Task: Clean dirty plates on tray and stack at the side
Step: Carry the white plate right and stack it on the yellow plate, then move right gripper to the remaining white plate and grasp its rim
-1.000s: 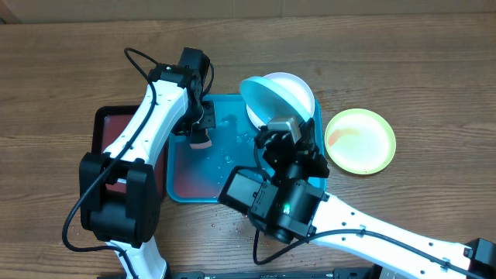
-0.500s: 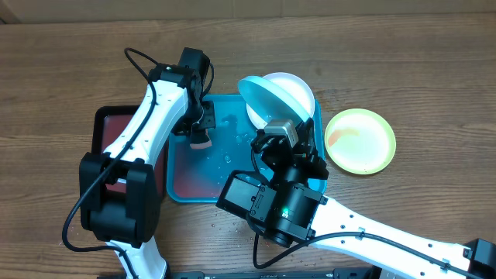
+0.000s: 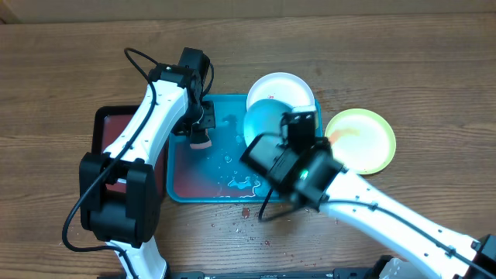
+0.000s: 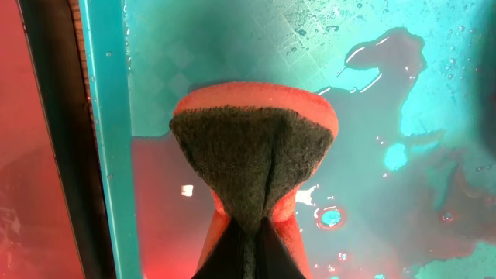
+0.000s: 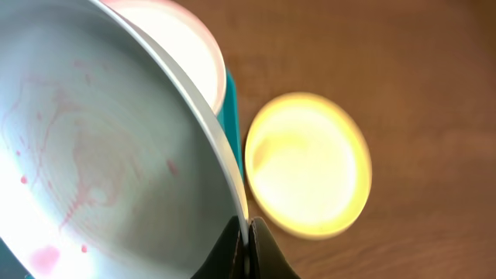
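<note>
- The right gripper (image 5: 246, 236) is pinching the rim of the aqua plate (image 3: 263, 122), its fingers closed tight on the thin edge.
- A second ago it was holding that plate tipped up steeply in front of the white plate (image 3: 280, 87). Now the plate is sitting lower and flatter over the right half of the tray (image 3: 172, 174), and the white plate is showing except for its near part.
- The right arm is now lying further right, nearer the green plate (image 3: 363, 143). It is blurring in the overhead view, so I cannot tell whether the aqua plate is touching the tray.
- Pink sauce smears are showing across the aqua plate's face in the right wrist view.
- The white plate is resting at the tray's far right corner, reaching past the rim.
- The green plate is lying on the table (image 3: 77, 62) just beside the tray's right side, with a faint red smear on it.
- The left gripper (image 4: 246, 244) is squeezing a sponge (image 4: 256, 147) so hard that it is narrowing to a waist, with its dark scouring face up. It is hanging over the tray's left part near the rim, where it was a second ago.
- Red-tinted water is pooling on the tray floor.
- The red tray (image 3: 105, 128) is lying against the tray's left side.
</note>
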